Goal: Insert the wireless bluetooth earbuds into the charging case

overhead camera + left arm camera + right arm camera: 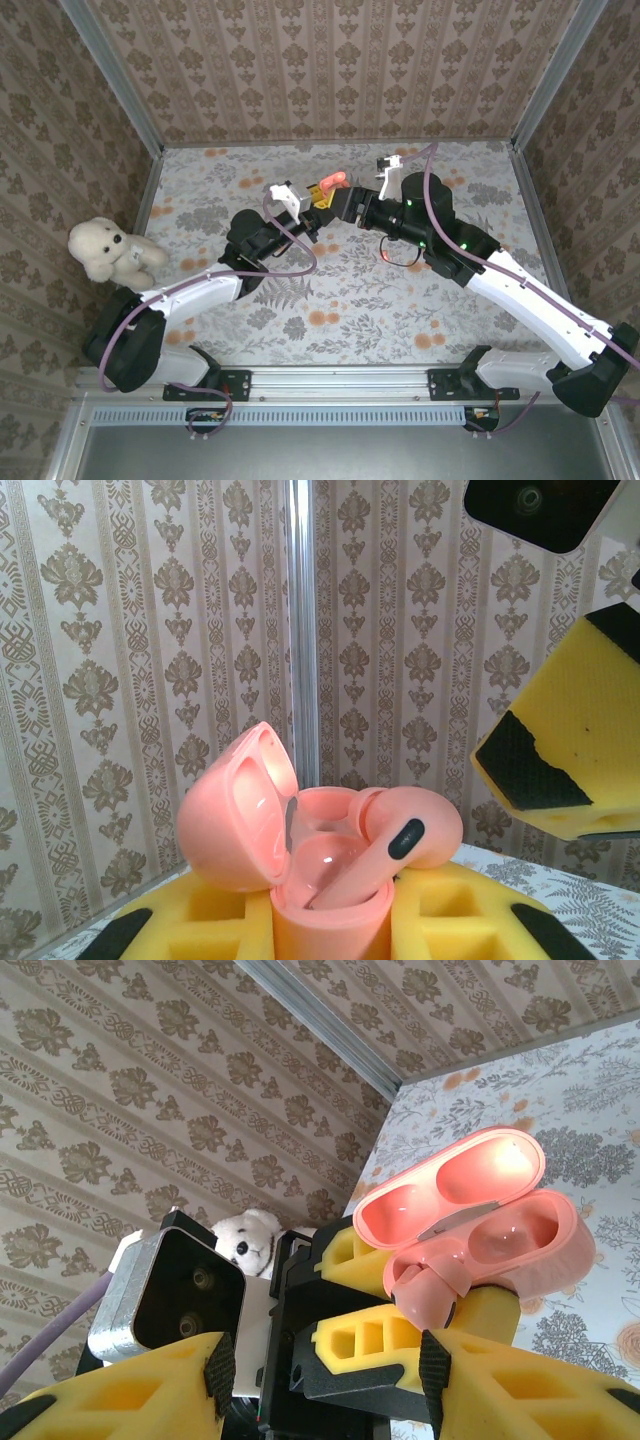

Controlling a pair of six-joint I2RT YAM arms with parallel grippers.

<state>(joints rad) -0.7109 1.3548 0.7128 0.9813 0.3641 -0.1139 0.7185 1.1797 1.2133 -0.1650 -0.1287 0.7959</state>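
Near the table's [400, 300] far edge, left gripper [330, 925] clamps the open charging case [500, 1245] steady, one earbud [400, 835] half-seated; right gripper [320, 1352] hovers alongside, fingers apart.

Illumination is bright, even and diffuse, coming from overhead. In the top view the arms cast only faint, soft-edged shadows on the table [400, 305]. The glossy pink case [480, 1225] shows a white glare spot inside its lid. Close to the wrist lenses, the yellow pads [120, 1400] render slightly soft, while the wallpaper [120, 680] is sharp.
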